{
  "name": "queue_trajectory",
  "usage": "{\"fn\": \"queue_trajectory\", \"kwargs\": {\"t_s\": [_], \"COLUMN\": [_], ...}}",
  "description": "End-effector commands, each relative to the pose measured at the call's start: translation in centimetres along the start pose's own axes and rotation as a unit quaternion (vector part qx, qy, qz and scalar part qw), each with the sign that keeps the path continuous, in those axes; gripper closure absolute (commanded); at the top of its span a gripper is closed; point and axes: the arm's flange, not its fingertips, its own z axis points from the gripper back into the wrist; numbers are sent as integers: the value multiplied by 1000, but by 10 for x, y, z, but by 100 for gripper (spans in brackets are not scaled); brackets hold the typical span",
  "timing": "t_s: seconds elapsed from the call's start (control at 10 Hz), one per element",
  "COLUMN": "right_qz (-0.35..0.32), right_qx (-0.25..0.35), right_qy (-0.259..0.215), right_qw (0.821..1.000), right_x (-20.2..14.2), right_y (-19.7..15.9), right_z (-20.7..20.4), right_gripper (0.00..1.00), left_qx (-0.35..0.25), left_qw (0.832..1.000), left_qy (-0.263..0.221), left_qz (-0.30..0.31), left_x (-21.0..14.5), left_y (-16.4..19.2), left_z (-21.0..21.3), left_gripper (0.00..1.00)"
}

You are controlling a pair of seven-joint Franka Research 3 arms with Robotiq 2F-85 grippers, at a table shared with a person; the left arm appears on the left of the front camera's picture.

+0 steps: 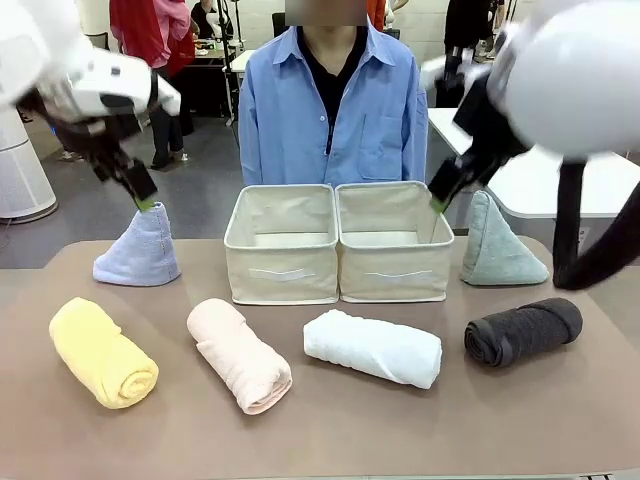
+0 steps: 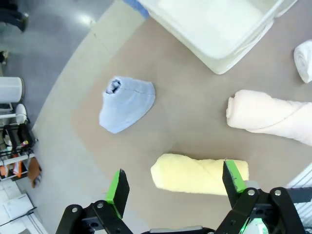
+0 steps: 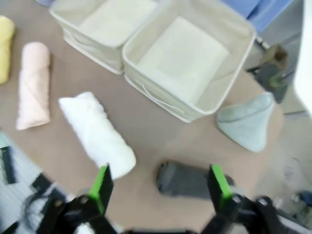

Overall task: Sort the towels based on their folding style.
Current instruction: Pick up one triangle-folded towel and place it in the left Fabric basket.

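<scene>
Four rolled towels lie in a row at the table's front: yellow (image 1: 102,353), pale pink (image 1: 240,355), white (image 1: 372,347) and dark grey (image 1: 522,331). A lavender-blue cone towel (image 1: 139,248) stands at the left and a grey-green cone towel (image 1: 498,244) at the right. My left gripper (image 1: 142,196) hangs open high above the table; its wrist view looks down on the yellow roll (image 2: 199,174) and the blue cone (image 2: 126,104). My right gripper (image 1: 437,200) is open high above the table, on the near side of the right bin; its wrist view shows the dark grey roll (image 3: 187,179) and the white roll (image 3: 97,133) below it.
Two beige fabric bins (image 1: 282,245) (image 1: 394,242) stand side by side at the table's middle back, both holding nothing. A person in a blue shirt (image 1: 330,105) stands behind them. The table's front edge lies close under the rolled towels.
</scene>
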Motion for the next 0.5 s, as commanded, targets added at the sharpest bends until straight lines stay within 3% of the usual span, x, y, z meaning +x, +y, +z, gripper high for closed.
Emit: {"fn": "queue_trajectory", "kwargs": {"t_s": [0.0, 0.1, 0.2, 0.4], "right_qz": [-11, -9, -1, -1], "right_qx": [-32, -36, -7, -7], "right_qy": [4, 2, -4, -4], "right_qw": [999, 999, 1000, 1000], "right_x": [20, 22, 9, 9], "right_y": [6, 11, 4, 4], "right_z": [35, 51, 32, 32], "right_gripper": [0, 0, 0, 0], "left_qx": [6, 16, 43, 12], "left_qw": [1000, 999, 998, 1000], "left_qy": [-18, -27, -37, -25], "left_qz": [-15, -5, 5, -4], "left_x": [6, 3, -7, 9], "left_y": [-2, -1, -9, -1], "left_z": [31, 48, 54, 49], "left_gripper": [0, 0, 0, 0]}}
